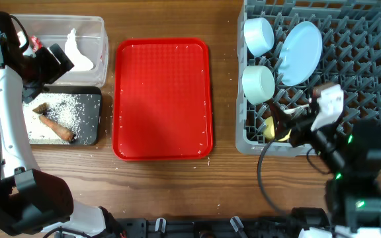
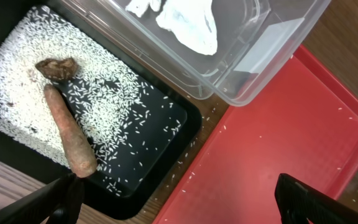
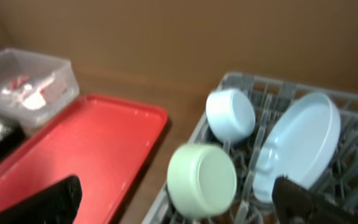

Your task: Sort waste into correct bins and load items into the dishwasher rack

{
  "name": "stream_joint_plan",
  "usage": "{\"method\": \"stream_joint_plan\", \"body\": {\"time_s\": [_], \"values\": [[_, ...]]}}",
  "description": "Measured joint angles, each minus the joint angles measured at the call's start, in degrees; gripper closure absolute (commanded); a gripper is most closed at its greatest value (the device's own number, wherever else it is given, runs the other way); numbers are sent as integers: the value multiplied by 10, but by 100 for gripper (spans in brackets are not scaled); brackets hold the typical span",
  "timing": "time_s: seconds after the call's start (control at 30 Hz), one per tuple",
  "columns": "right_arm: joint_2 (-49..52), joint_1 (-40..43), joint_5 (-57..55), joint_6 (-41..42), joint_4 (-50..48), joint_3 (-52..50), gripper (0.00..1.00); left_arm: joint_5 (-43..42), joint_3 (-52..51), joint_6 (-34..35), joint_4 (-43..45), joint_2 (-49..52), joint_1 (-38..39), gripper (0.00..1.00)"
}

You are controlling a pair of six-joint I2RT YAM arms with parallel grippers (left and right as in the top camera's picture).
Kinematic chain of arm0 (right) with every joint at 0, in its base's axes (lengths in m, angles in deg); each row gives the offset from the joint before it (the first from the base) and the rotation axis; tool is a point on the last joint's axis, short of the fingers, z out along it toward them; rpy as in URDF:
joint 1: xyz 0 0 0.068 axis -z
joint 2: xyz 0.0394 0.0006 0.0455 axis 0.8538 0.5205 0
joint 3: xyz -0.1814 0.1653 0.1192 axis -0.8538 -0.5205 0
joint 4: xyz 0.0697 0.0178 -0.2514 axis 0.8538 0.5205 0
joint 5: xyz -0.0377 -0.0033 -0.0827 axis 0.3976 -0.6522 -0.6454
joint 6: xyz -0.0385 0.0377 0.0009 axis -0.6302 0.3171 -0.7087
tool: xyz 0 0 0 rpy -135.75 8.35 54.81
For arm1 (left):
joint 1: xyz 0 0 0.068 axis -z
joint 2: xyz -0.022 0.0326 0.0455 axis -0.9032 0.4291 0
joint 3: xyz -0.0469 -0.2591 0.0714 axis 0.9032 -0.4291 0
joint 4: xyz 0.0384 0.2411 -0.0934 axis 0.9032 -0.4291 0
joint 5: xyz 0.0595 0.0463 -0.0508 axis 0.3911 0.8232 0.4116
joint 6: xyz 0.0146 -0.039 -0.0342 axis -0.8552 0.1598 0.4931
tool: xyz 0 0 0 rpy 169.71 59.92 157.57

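**1. Hand state.** My left hand (image 2: 176,194) hangs over the black tray (image 1: 96,99) at 9 o'clock on the surface (image 1: 227,20). Its fingers are spread wide and hold nothing. My right hand (image 3: 176,190) sits at the 7 o'clock corner of the dishwasher rack (image 1: 376,26), also wide open and empty.

**2. Location and count.**
- **Rack, 3 o'clock:** one pale blue bowl (image 1: 258,34), one greenish bowl (image 1: 258,82), one plate (image 1: 301,53) standing on edge, and one yellow cup (image 1: 272,130) partly hidden by my arm. I can just make out the spoon.
- **Clear tub (image 1: 101,26), 10 o'clock:** two tissues (image 2: 188,22) and one wrapper (image 1: 35,43).
- **Black tray:** one brown stick (image 2: 70,134), one brown lump (image 2: 56,67), and rice grains (image 2: 17,56) too many to count. A few strays lie on the red tray (image 1: 161,99).

**3. Handling (my judgement).**
- **Bowls, plate and cup:** these look rigid, light and smooth, so probably slippery. Grip over the rim, one finger inside.
- **Tissues and wrapper:** soft. Pinch a raised fold.
- **Rice:** too fine to pinch. Tip or sweep it instead.
- **Stick:** appears firm. Clamp it at mid-length.
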Motion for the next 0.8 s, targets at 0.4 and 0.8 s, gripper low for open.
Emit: {"method": "stream_joint_plan", "body": {"time_s": [0.4,0.8], "values": [[-277,0,-94,83,-250,-345,0,0,0,0,0,0,0,0],[-337,-28,-122,83,-208,-375,0,0,0,0,0,0,0,0]]}}
